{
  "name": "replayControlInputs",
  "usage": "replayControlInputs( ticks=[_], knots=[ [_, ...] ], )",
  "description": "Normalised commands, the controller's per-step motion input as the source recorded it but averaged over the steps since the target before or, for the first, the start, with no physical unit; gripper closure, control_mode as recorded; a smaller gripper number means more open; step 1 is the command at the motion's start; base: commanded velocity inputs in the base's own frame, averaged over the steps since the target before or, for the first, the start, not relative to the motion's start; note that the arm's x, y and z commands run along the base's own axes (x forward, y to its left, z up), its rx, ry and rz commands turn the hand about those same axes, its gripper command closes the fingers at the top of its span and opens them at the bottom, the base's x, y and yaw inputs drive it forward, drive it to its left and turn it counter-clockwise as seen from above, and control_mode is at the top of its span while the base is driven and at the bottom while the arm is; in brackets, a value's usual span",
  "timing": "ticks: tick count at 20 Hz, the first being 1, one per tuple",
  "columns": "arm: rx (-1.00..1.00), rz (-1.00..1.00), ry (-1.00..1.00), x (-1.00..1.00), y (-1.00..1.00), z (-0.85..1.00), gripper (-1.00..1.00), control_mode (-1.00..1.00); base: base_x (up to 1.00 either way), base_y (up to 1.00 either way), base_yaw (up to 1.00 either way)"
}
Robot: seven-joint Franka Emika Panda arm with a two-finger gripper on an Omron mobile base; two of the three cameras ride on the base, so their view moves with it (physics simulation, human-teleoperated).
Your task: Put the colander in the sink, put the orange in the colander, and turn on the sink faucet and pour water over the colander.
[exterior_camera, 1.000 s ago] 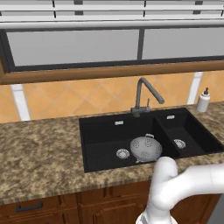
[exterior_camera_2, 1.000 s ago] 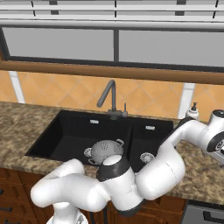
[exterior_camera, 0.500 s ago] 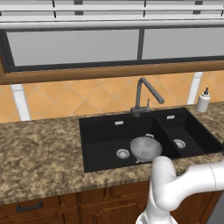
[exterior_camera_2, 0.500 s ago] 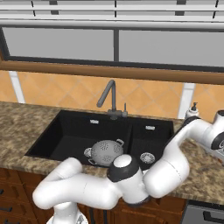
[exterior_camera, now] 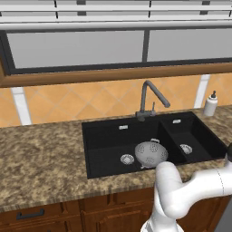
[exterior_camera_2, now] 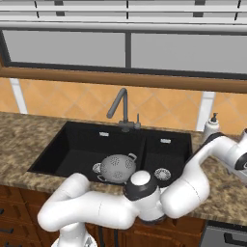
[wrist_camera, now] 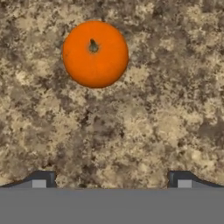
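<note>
With the colander (exterior_camera: pixel 151 153) already in the large basin of the sink (exterior_camera: pixel 104 140), the wide-open, empty hand (wrist_camera: pixel 111 179) hovers above the speckled worktop (wrist_camera: pixel 144 122) facing the orange (wrist_camera: pixel 95 54), which must next be centred between the fingers, then grasped.

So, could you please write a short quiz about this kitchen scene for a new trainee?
1. True or false: the colander already sits in the sink.
2. Where is the orange? A) in the colander B) on the granite counter C) in the claw
3. Fill in: the claw's jaws stand ____.

Key: 1 true; 2 B; 3 open.
</note>
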Motion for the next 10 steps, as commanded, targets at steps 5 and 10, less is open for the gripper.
replayControlInputs(
  ticks=[5, 10],
  knots=[
    [-0.05, 0.0, -0.2, 0.0, -0.01, -0.22, -1.0, -1.0, 0.0, 0.0, 0.0],
    [-0.11, -0.06, -0.17, 0.01, 0.02, -0.22, -1.0, -1.0, 0.0, 0.0, 0.0]
  ],
)
